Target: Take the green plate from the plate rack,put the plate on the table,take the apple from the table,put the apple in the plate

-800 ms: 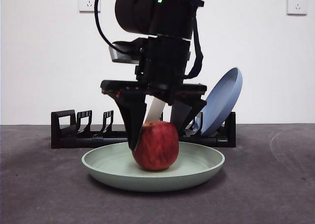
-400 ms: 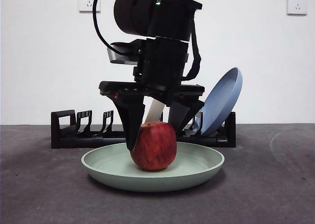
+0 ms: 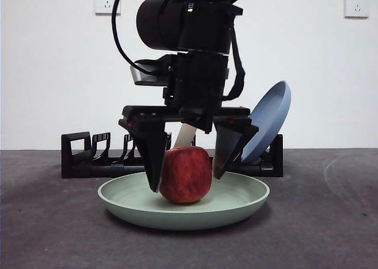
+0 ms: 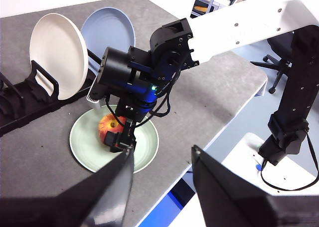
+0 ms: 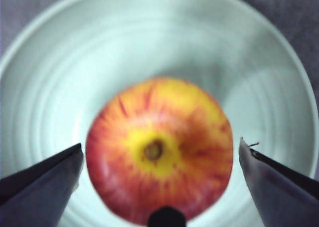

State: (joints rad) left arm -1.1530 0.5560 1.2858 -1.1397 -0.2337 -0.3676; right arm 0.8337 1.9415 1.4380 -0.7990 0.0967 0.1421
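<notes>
The red apple rests upright in the middle of the green plate, which lies flat on the dark grey table. My right gripper hangs straight over it, open, one jaw on each side of the apple with a small gap at both. The right wrist view looks down on the apple and its yellow top, with the plate all around it. My left gripper is open and empty, high above the table edge. From there I see the apple in the plate.
Behind the plate runs the black plate rack. It holds a blue plate leaning at its right end and a cream-white plate beside it. The table's edge lies close to the green plate.
The right gripper's jaws have spread away from the apple, which now sits free in the plate. The plate and rack have not moved.
</notes>
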